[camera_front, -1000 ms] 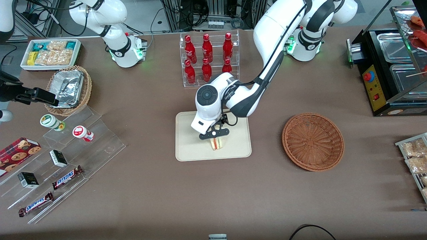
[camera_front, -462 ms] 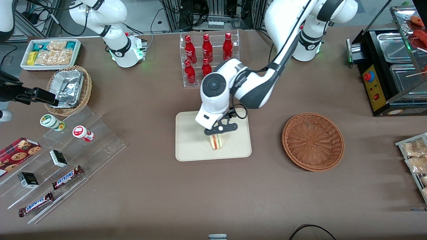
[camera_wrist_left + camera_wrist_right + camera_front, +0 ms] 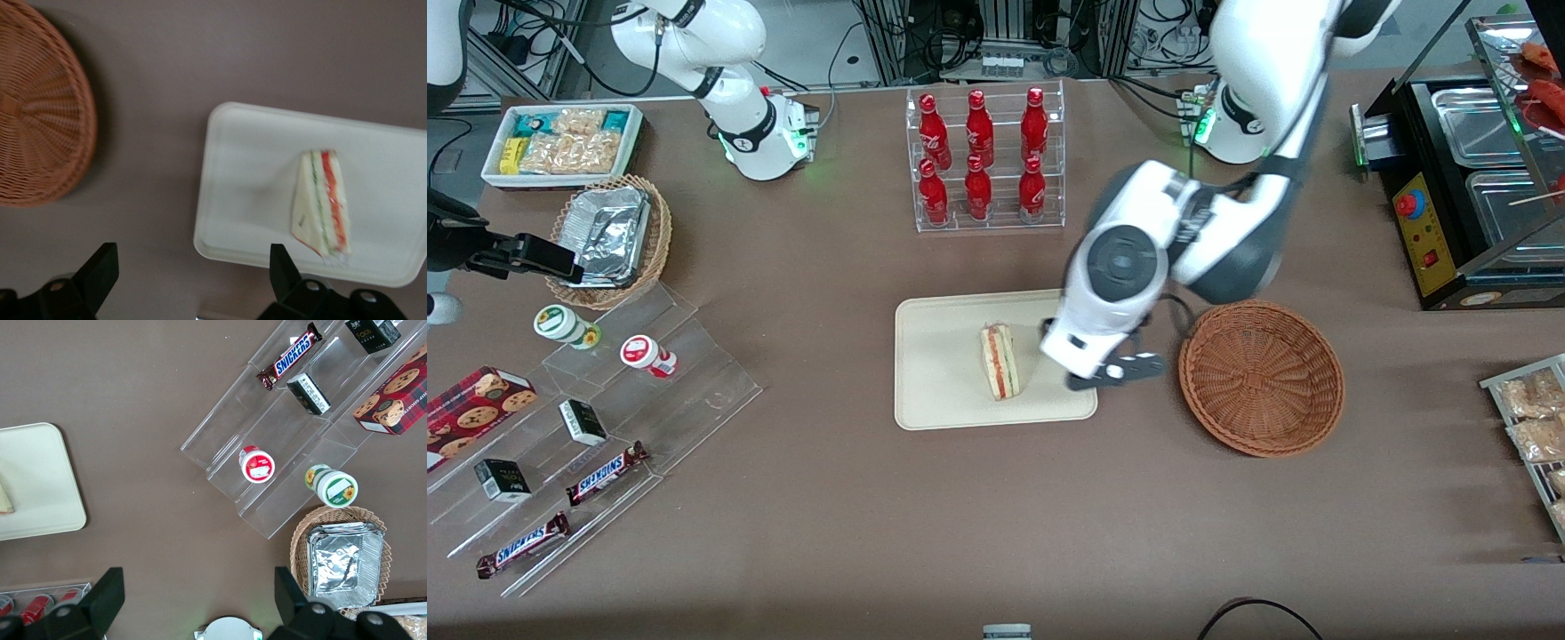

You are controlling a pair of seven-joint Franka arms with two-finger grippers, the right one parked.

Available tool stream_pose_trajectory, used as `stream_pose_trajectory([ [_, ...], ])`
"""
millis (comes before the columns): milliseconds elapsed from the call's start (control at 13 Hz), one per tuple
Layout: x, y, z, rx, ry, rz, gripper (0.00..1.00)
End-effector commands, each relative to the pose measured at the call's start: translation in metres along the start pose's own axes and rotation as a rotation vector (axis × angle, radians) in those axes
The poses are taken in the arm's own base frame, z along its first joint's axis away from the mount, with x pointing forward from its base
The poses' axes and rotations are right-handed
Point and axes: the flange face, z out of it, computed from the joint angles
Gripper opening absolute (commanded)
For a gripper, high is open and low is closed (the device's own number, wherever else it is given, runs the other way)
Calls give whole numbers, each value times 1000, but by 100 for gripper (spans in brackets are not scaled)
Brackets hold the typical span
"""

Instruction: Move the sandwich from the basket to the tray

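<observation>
Brown tabletop, shop-style setup, goods all round the frame edges.

Gripper: centre-right of the front frame, hanging above the strip of table between tray and basket, at the tray's edge nearest the basket. Jaws spread wide, nothing between them; wrist view shows both fingers well apart with bare table in the gap.

Sandwich: triangular wedge, white bread, red + green layers at its edge. Lies flat on the tray, mid-frame in the front view, apart from the gripper. Also seen in the wrist view, wholly inside the rim.

Tray: cream, rectangular, rounded corners, low rim. Only the sandwich on it.

Basket: reddish-brown wicker, round, shallow; right of centre in the front frame, just beside the gripper. Nothing in it.

Status (judgement): placement looks done; step in hand = clearing off. To do it well: keep jaws wide, go up before going sideways so the fingers pass over the tray rim and basket wall w/o a knock. Avoid sweeping low over the sandwich; it is light and would slide or tip at a touch.

Other items: rack of red bottles, upper centre; tan wicker basket w/ foil containers, upper left; clear stepped display w/ Snickers bars, lower left.
</observation>
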Motion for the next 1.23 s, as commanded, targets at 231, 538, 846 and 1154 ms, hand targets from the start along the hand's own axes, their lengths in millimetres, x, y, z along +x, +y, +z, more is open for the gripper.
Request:
stream_pose_trajectory([
  [231, 18, -112, -24, -11, -42, 133, 100],
  [538, 20, -194, -49, -38, -32, 210, 100],
  [846, 11, -254, -74, -48, -42, 240, 100],
  [1154, -7, -309, -110, -64, -52, 230, 100],
])
